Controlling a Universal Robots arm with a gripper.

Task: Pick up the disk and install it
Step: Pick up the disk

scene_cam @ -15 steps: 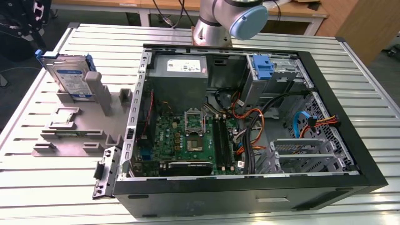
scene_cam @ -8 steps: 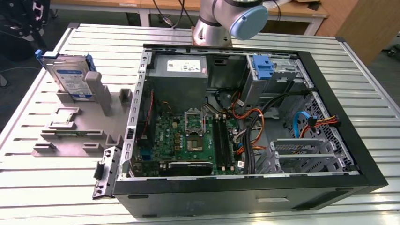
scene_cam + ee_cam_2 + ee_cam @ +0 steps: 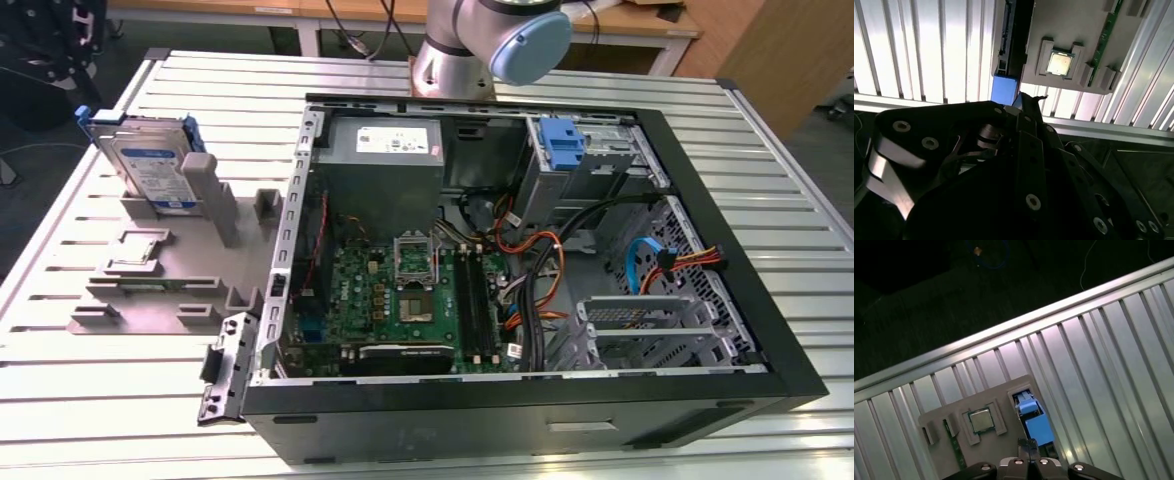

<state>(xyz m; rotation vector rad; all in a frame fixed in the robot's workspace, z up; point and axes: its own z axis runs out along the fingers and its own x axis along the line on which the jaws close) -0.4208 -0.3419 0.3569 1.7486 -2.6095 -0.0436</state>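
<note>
The disk (image 3: 144, 165) stands on edge in a slot of the grey holder (image 3: 160, 300) at the exterior view's left; it is silver with a white-and-blue label and blue rails. In both wrist views I look down on its blue-railed top edge (image 3: 1033, 421) (image 3: 1005, 86). My gripper (image 3: 1029, 444) (image 3: 1029, 97) hangs high above the holder, close to over the disk and apart from it. Its fingertips rest together with nothing between them.
A small square silver chip (image 3: 980, 421) (image 3: 1060, 63) lies in the holder beside the disk. The open black computer case (image 3: 747, 300) takes up the exterior view's right, with a blue bracket (image 3: 563, 140) and a metal drive cage (image 3: 654, 330) inside. The slatted table's edge (image 3: 1004, 330) runs close by.
</note>
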